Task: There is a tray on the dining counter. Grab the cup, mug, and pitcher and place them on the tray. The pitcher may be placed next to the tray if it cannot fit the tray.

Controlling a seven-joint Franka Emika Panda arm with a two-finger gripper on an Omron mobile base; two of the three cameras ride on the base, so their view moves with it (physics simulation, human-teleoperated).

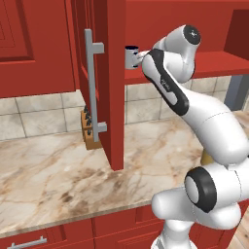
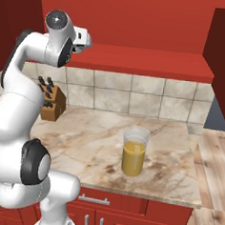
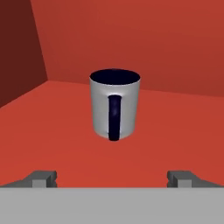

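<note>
Facing the grey mug [image 3: 114, 105] that stands upright on the red cabinet shelf [image 3: 175, 131], handle toward the camera, the tool [image 3: 113, 177] hangs spread wide just short of it, apparently lined up to grasp.

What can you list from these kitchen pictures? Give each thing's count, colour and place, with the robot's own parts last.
mug: one, grey with dark handle and dark inside, upright on the red cabinet shelf, handle facing the tool.
pitcher: one, clear glass with orange-yellow liquid, on the wall counter.
knife block: one, brown with dark handles, against the tiled wall.
cabinet door: one, red with grey bar handle, open.
wall counter: one, beige veined marble.
arm: one, white with dark joints, reaching to the shelf.
tool: one, dark tips, open, short of the mug.
</note>
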